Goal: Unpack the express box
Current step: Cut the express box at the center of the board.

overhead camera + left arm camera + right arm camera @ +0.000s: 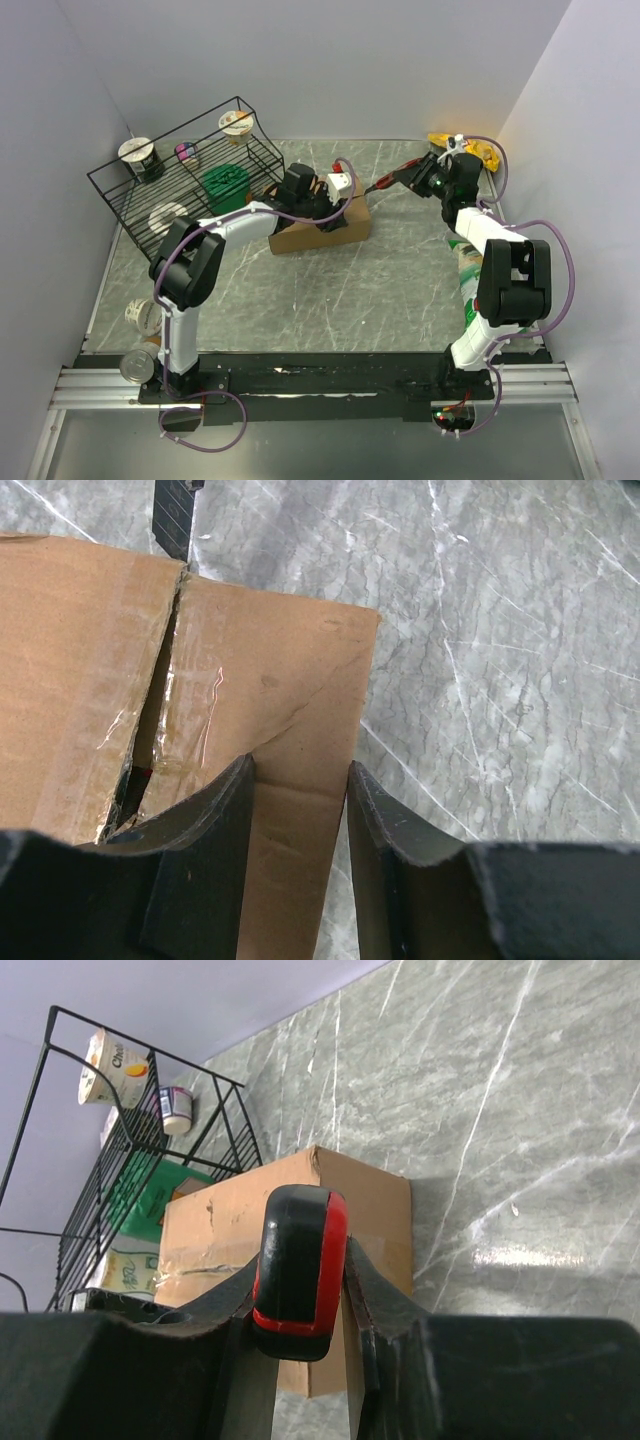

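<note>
The box (318, 232) sits on the table (400, 290) toward the back, just to the right of the wire rack (200, 160). Its flaps are down, but the taped seam (160, 710) gapes in a dark slit. The left hand (300, 770) hangs over the box's top at one edge, fingers (215, 830) apart, with nothing pinched between them. The right hand (300, 1272) is clamped on a red-and-black cutter (298, 1225). The cutter points at the box, and its dark tip (173, 520) is at the far end of the seam.
</note>
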`<state>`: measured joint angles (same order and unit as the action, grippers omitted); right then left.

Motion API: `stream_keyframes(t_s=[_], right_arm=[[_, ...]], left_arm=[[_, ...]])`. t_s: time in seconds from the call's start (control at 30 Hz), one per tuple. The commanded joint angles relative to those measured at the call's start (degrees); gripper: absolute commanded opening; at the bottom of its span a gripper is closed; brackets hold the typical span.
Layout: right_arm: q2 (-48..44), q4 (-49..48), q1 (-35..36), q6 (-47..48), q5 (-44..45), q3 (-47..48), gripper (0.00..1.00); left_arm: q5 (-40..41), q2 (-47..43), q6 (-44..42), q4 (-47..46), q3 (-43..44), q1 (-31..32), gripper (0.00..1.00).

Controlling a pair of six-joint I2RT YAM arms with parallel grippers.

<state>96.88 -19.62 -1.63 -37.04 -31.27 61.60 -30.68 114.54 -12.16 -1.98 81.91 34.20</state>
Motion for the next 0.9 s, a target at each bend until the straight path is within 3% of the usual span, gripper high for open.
stream_keyframes(t_s=[0.0, 0.33, 0.7, 0.87], right_arm=[[-3.01, 2.38, 1.19, -1.28, -2.21, -0.69, 0.00], [-8.99, 12.31, 1.36, 1.70, -5.38, -6.14, 0.00], [-13.12, 22.68, 1.02, 9.51, -12.32, -6.06, 0.00], [-16.28, 33.74, -2.06, 15.23, -15.05, -4.13, 0.00]], left_arm=[[1.76, 2.53, 3.81, 4.44, 1.94, -1.32, 0.41], [2.73, 5.43, 7.33, 2.86, 4.92, -2.20, 0.38], [2.55, 5.87, 7.07, 2.94, 5.28, -2.99, 0.39], [2.03, 5.61, 6.54, 3.21, 5.01, -3.43, 0.40]])
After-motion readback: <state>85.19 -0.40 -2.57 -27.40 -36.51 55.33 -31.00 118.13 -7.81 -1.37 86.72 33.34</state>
